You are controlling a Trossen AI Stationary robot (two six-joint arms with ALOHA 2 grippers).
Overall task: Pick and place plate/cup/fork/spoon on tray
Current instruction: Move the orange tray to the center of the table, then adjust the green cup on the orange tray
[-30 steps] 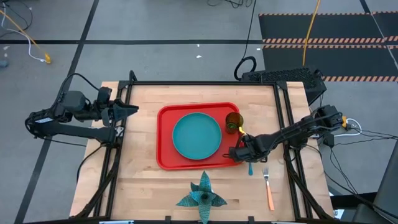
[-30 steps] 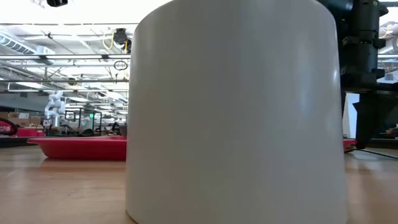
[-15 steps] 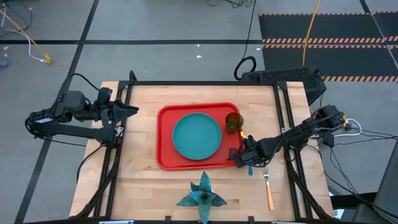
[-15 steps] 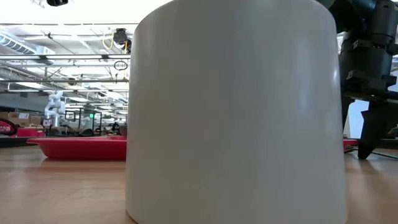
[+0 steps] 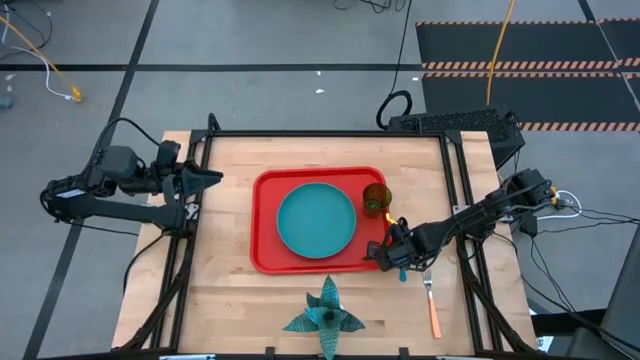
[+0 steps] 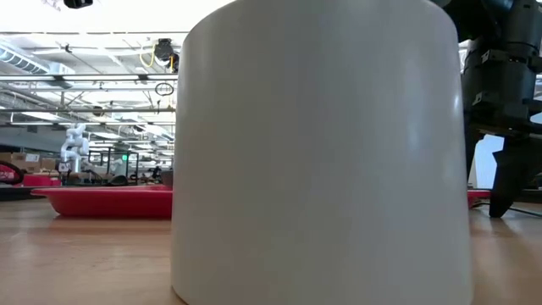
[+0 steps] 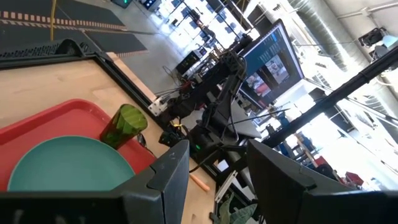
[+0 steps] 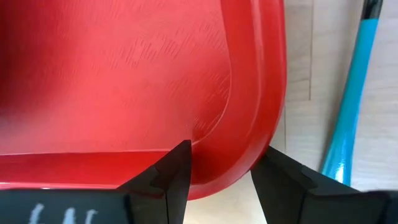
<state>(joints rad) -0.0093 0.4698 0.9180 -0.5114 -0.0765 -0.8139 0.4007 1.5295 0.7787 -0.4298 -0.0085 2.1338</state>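
The red tray lies mid-table and holds the teal plate and the olive-green cup, which stands upright in its far right corner. My right gripper is open and low over the tray's near right corner; its fingers stand on either side of the corner rim. The spoon's light blue handle lies on the table just right of the tray, and it also shows in the high view. The fork lies on the table nearer the front right. My left gripper is open at the table's far left edge.
A teal star-shaped spiky object sits near the front edge, in front of the tray. A large white cylinder fills most of the low view. Bare wood lies left of the tray.
My right gripper has moved a little toward the table's near edge and come down, settling over the tray's near right corner. The tray has shifted slightly, with the plate and cup on it; the spoon and fork have stayed where they were.
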